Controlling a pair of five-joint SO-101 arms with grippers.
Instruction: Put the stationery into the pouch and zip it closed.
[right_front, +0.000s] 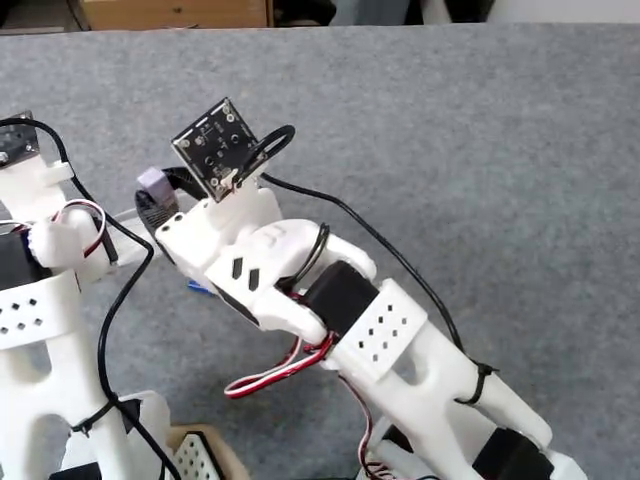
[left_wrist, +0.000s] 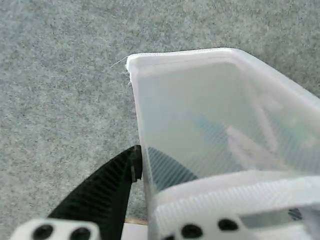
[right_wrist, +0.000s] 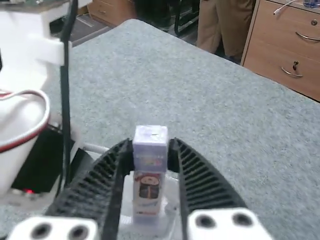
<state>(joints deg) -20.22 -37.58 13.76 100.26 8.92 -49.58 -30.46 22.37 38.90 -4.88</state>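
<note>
Two grips, one drop to line up

Two pincers are busy. The right gripper (right_wrist: 149, 161) is clamped on a small lilac box (right_wrist: 150, 137), held upright. The left gripper (left_wrist: 144, 172) looks pinched on the clear pouch (left_wrist: 200, 110) edge, over the grey table (right_front: 450, 120). Best to carry the box over the pouch mouth and lower it inside before letting go. The left wrist view shows pale and blue shapes through the pouch wall, likely contents. The high view puts the box near the left arm (right_front: 40, 260).

White printed arms (right_front: 420, 360); black ribbed pincer (right_wrist: 150, 147); red-white cables (right_front: 268, 378).
</note>
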